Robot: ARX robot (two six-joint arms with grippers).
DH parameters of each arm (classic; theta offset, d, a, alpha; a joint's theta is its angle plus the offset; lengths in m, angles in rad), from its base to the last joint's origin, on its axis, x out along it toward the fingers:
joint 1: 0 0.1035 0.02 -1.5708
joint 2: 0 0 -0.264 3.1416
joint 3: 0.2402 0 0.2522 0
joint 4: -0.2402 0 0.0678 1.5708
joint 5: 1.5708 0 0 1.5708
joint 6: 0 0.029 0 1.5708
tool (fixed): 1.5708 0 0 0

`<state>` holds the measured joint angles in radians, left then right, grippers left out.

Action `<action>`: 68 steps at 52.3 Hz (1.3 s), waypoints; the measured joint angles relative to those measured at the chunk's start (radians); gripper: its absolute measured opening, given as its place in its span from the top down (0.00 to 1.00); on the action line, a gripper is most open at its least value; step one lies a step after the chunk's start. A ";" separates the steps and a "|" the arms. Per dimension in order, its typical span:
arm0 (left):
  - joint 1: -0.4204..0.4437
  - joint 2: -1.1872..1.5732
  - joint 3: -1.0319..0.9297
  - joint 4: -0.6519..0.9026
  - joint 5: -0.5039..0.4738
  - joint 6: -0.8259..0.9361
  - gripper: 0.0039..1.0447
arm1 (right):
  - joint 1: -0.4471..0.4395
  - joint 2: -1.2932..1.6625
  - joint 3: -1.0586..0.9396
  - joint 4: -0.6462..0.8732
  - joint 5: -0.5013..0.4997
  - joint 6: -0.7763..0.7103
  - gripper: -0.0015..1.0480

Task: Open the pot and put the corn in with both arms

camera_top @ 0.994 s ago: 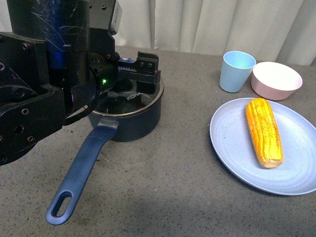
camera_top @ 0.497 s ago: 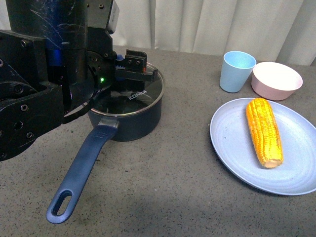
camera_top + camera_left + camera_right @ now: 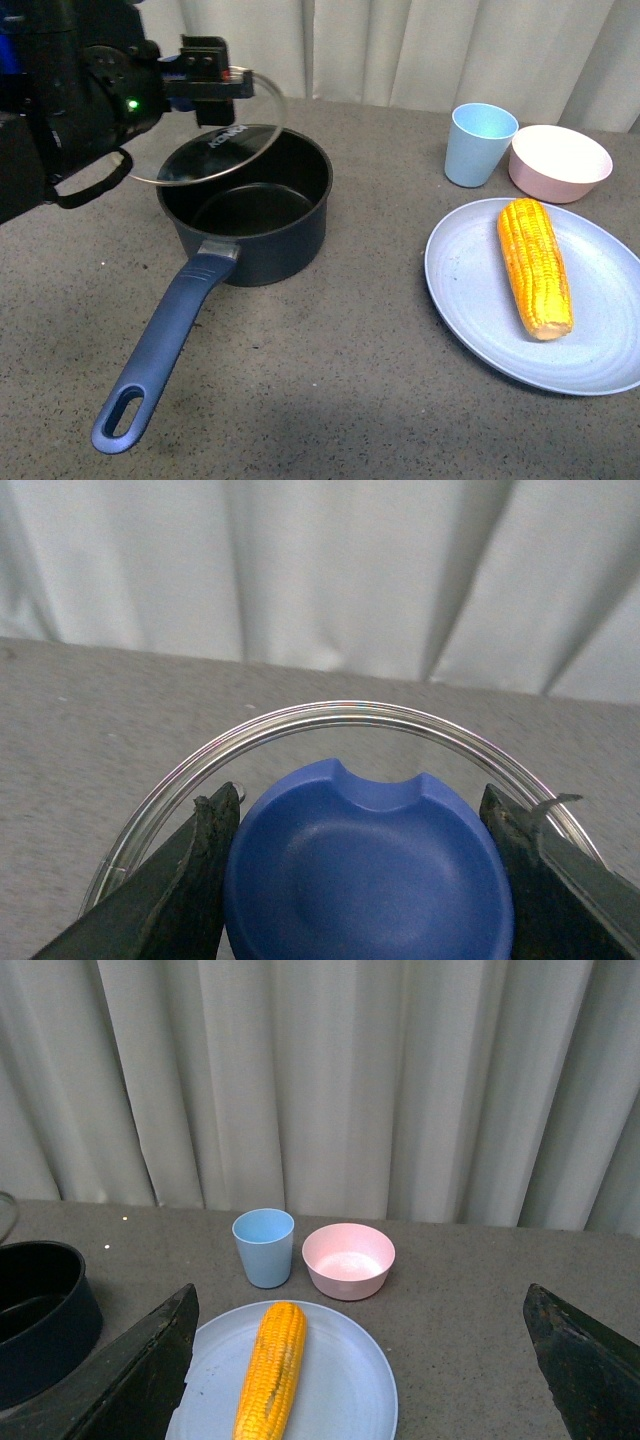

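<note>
The dark navy pot [image 3: 250,215] stands open on the table, its black inside bare and its long blue handle [image 3: 155,350] pointing toward the near edge. My left gripper [image 3: 205,78] is shut on the blue knob [image 3: 370,870] of the glass pot lid [image 3: 205,150] and holds it tilted above the pot's far left rim. The yellow-orange corn [image 3: 535,265] lies on a light blue plate [image 3: 470,290] at the right; it also shows in the right wrist view [image 3: 270,1370]. My right gripper [image 3: 360,1380] is open, raised short of the plate. The pot's edge shows there too [image 3: 40,1320].
A light blue cup [image 3: 478,143] and a pink bowl [image 3: 558,162] stand behind the plate, also in the right wrist view as cup [image 3: 263,1247] and bowl [image 3: 348,1260]. White curtains hang along the table's far edge. Grey table surface [image 3: 330,380] lies between pot and plate.
My left gripper has lifted the lid off the pot and carried it up and to the left. The pot's inside is now uncovered. The corn has not moved.
</note>
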<state>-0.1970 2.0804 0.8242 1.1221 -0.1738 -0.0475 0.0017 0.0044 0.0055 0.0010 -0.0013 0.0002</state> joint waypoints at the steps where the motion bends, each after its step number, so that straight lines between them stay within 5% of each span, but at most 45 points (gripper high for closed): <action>1: 0.016 0.001 0.000 0.000 0.000 0.000 0.38 | 0.000 0.000 0.000 0.000 0.000 0.000 0.09; 23: 0.213 0.117 0.031 0.005 0.006 0.024 0.38 | 0.000 0.000 0.000 0.000 0.000 0.000 0.09; 68: 0.209 0.355 0.067 0.118 -0.014 0.017 0.38 | 0.000 0.000 0.000 0.000 0.000 0.000 0.09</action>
<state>0.0124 2.4351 0.8909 1.2404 -0.1879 -0.0303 0.0017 0.0044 0.0055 0.0010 -0.0013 0.0002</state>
